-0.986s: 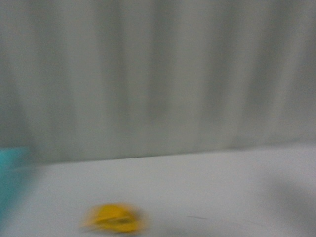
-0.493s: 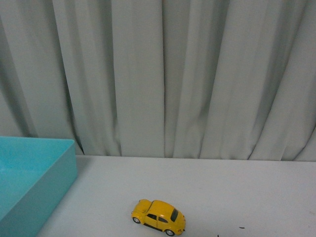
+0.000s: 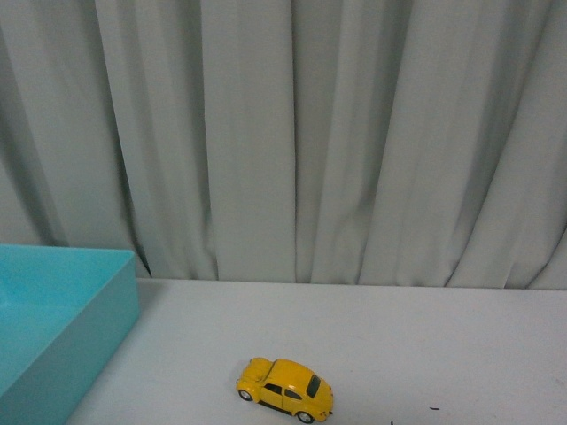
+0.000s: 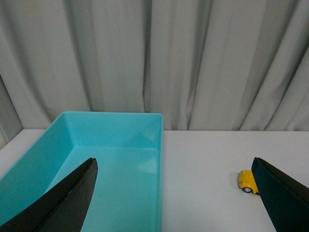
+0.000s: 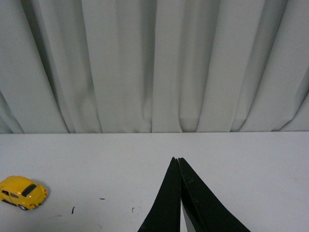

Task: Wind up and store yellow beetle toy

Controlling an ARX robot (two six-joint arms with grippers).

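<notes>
- Teal box point(image 3: 62, 323) sits on the left edge of the tabletop point(image 3: 416, 328) and runs back toward the curtain point(image 3: 283, 133). It's open-topped, and the left wrist view shows nothing in it.
- Left gripper point(image 4: 174, 164) is spread about as wide as it goes, with nothing in it. It hangs above the box's right wall, one finger over the box and the other over bare tabletop.
- The yellow beetle toy point(image 3: 284, 390) is upright on all four wheels near the front edge of the tabletop, roughly mid-width. It's well apart from the box and nothing is touching it. It sits slightly slantwise to the front edge, and I can't say for sure which end is the nose.
- A couple of tiny dark specks point(image 3: 433, 408) lie on the tabletop just right of the car, could be marks or crumbs.
- Right gripper point(image 5: 176, 162) has its fingers pressed together into a point, gripping nothing. It's over the tabletop, off to the right of the car.
- My read is that no winding has been done and the step in hand is just getting to the car. The left arm looks like the easy pick since it's already open, while the right would have to spread first.
- To do it well, come down square to the car's slant and pinch low across the doors, not the roof, because that glossy round shell will probably squirt out.
- Keep the tyres pressed on the tabletop while dragging, or the wheels just skid and nothing winds.
- Then lift it clear of the box wall before letting go.
</notes>
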